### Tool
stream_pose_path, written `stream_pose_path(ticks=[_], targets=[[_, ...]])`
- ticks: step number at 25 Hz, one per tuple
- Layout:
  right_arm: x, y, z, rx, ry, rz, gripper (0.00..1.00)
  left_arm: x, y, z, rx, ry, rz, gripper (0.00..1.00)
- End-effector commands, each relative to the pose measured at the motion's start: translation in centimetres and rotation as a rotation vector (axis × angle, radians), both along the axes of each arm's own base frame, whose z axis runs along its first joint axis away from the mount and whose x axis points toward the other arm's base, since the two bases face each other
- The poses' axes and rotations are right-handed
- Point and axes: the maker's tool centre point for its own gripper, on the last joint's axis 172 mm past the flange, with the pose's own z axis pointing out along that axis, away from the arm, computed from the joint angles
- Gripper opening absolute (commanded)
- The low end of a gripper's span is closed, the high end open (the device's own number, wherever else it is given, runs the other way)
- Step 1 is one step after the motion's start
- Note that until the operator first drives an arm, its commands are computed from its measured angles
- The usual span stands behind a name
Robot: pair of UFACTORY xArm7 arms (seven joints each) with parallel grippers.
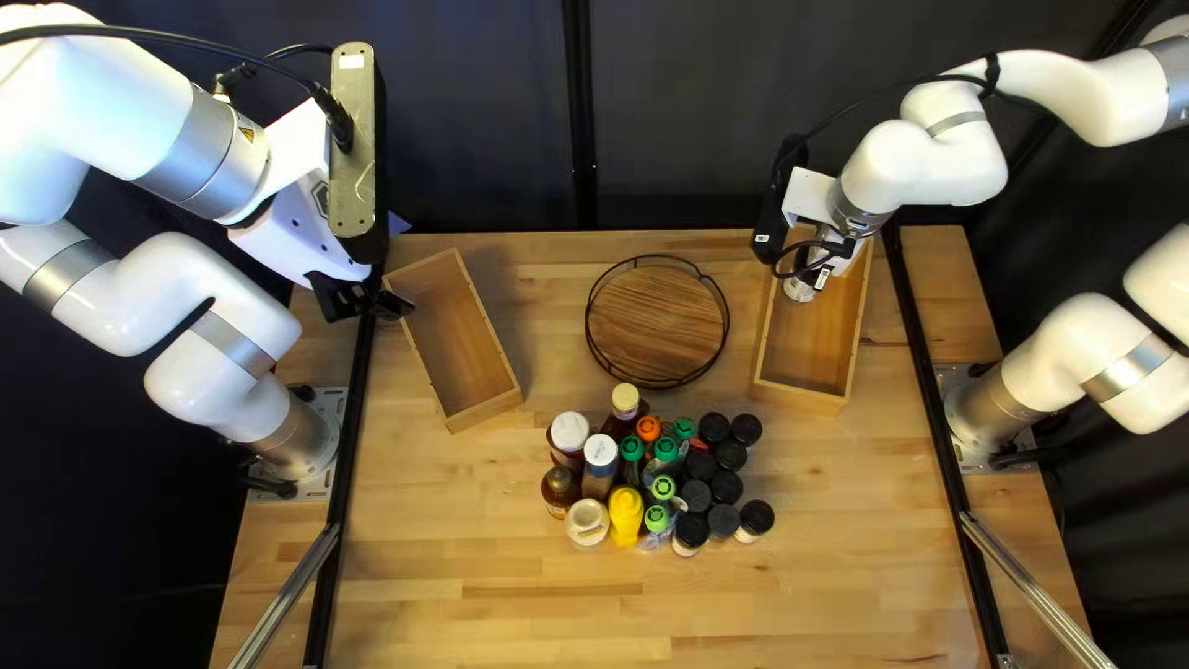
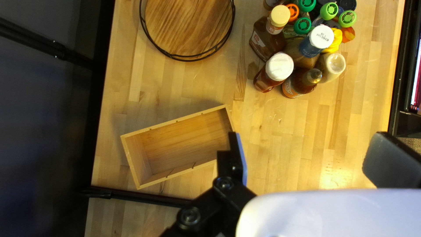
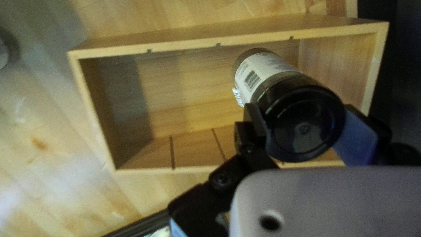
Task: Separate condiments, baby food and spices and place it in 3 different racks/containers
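One jar (image 3: 267, 79): pinched by your right fingers (image 3: 357, 138), its bottom end over the right box (image 3: 184, 46).
Left fingers (image 2: 383, 160): spread, near your left box (image 2: 136, 158).
Spices: probably early; black-lidded jars (image 1: 727, 486) await you on the desk (image 1: 496, 595).
Condiments: you have bottles (image 1: 600, 465) left to sort.
Baby food: green-capped pouches (image 1: 665, 452) left too, between those groups.
Jar label (image 3: 258, 74): white, with a barcode.

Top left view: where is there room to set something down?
Bare tabletop lies on the near side of the bottles and between the black-capped jars and the right rail; the round wooden tray is bare. Bottles and jars crowd the middle.
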Motion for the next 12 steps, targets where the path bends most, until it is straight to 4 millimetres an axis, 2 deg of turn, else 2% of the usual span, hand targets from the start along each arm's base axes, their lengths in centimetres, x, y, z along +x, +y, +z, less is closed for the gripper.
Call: stream_pose_path(ticks=[1,2,4,5,6,8,12], targets=[[0.18,-0.30,-0.71,-0.006,-0.005,-0.002,0.07,0.00,0.00,0.00,0.000,0.000,0.000,1.00],[0.30,-0.31,-0.77,-0.006,-0.007,-0.002,0.07,0.00,0.00,0.00,0.000,0.000,0.000,1.00],[0.39,-0.31,-0.84,-0.008,-0.008,-0.002,0.14,0.00,0.00,0.00,0.000,0.000,0.000,1.00],[0.43,-0.29,-0.86,-0.009,-0.009,-0.001,0.51,0.00,0.00,0.00,0.000,0.000,0.000,1.00],[0.43,-0.28,-0.87,-0.010,-0.009,-0.001,0.63,0.00,0.00,0.00,0.000,0.000,0.000,1.00],[0.62,-0.21,-0.87,-0.012,-0.009,-0.001,0.73,0.00,0.00,0.00,0.000,0.000,0.000,1.00],[0.65,0.00,-0.75,-0.011,-0.010,0.004,0.77,0.00,0.00,0.00,0.000,0.000,0.000,1.00]])
